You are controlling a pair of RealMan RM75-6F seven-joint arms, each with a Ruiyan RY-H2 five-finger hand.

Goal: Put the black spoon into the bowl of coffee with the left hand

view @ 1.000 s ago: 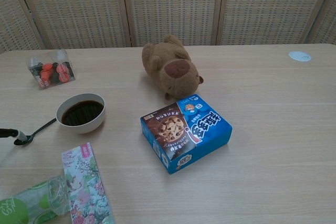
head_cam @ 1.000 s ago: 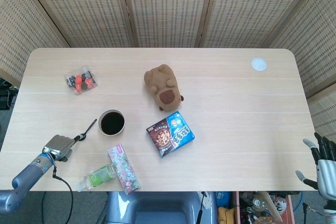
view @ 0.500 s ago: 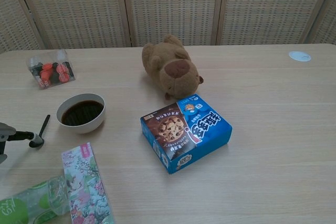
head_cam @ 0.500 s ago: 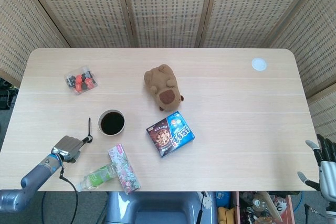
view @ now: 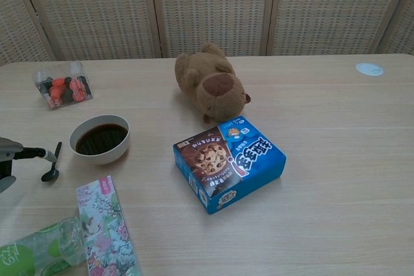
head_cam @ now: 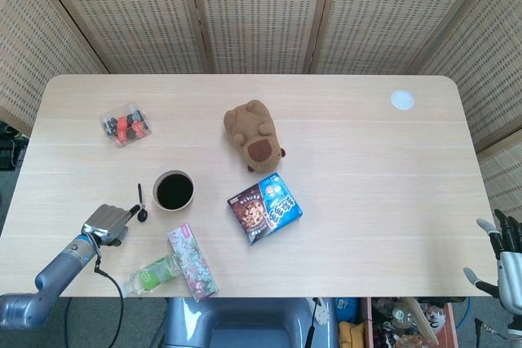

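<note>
Spoon work barely begun: slim black spoon (head_cam: 141, 204) lies beside the white bowl of dark coffee (head_cam: 174, 190) near the table's front-left corner, left hand (head_cam: 108, 222) just touching it, finger state unclear, lift and drop remaining.

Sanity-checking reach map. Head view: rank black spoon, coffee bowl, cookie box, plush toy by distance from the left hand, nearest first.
From the left hand:
1. Black spoon, right at the fingertips, just to its right.
2. Coffee bowl, right of the spoon.
3. Cookie box, table centre, well right of the bowl.
4. Plush toy, centre, towards the far edge behind the box.
</note>
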